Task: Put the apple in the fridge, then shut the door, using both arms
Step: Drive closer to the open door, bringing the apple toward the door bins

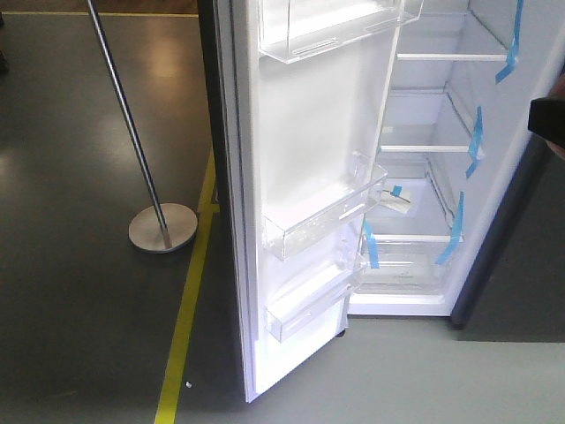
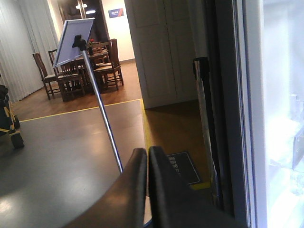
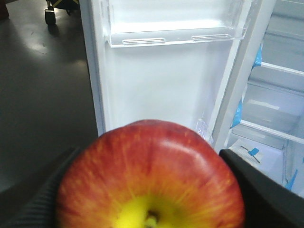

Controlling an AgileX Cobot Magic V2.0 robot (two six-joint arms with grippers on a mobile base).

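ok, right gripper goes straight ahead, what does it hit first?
Likely the door, inner face, below the clear bin, not the shelves to the right. The held apple would touch first; depth unclear.

door blocks straight path into fridge (image 1: 439,117)

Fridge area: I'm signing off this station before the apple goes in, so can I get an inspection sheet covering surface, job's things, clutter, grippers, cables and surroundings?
Surface: dark grey floor, with a yellow tape line running along it.
Job's things: fridge open, white inside; door swung wide, its clear bins empty; apple held outside the fridge, in front of the door.
Clutter: pole stand with a round base on the floor left of the door; small white item on a lower shelf, which cannot be identified.
Grippers: right gripper shut on the apple; left gripper closed, holding nothing.
Cables: nothing seen.
Surroundings: blue tape strips on the fridge shelves; dining table with chairs in the background.
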